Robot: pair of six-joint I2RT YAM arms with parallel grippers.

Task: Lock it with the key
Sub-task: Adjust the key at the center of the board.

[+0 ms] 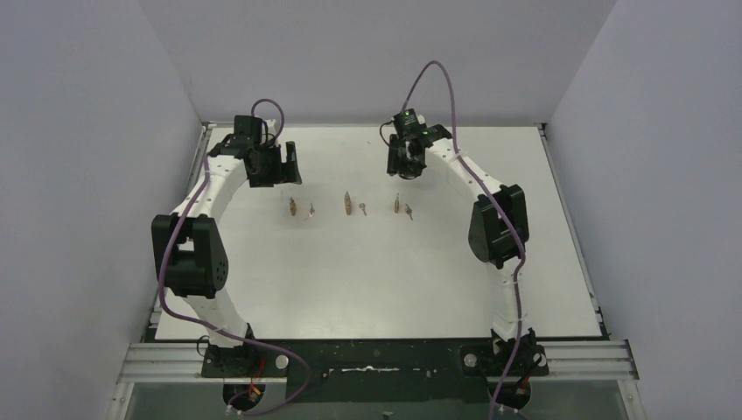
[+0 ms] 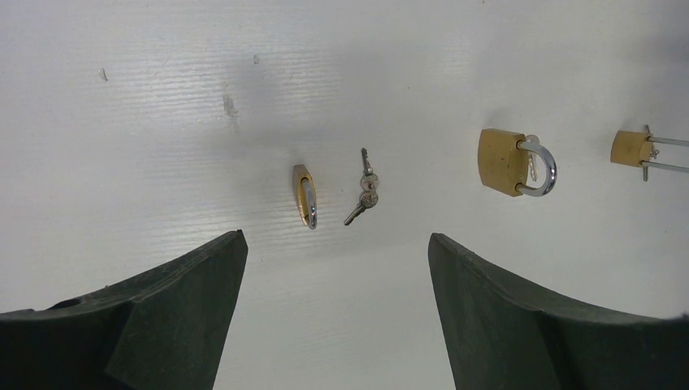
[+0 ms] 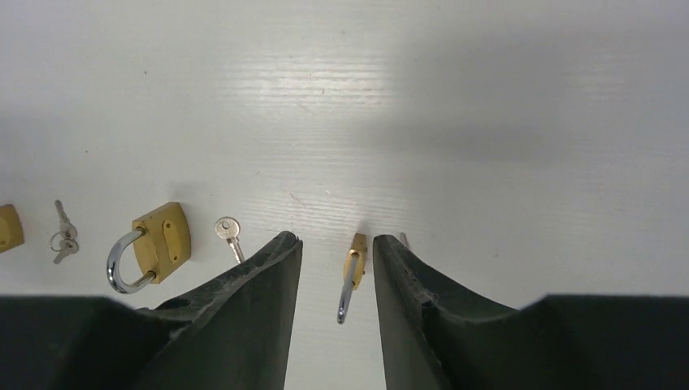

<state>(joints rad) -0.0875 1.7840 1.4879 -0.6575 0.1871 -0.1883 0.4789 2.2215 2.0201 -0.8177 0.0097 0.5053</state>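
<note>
Nearest the lens, the right fingers [image 3: 244,317] stand a narrow gap apart, so the right jaws are parted and clamp nothing. Through that gap the right padlock [image 3: 356,253] shows. It stands on edge on the white surface [image 3: 487,97], with its steel shackle pointing to 6 o'clock. I cannot tell from here whether it brushes a finger. Seen from overhead, the jaws sit toward 12 o'clock of this lock, and a small key [image 1: 409,211] lies just beside it at 3 o'clock.

In the right wrist view, a single key [image 3: 228,234] lies at 9 o'clock of the right padlock. Further along at 9 o'clock is the middle padlock [image 3: 165,241], standing on edge, and past it a key bunch [image 3: 63,236].

The left fingers [image 2: 146,325] are spread wide, so the left jaws are well apart and hold nothing. The left padlock [image 2: 305,195] rests on edge toward 12 o'clock between them, with the key bunch just beside it at 3 o'clock.
</note>
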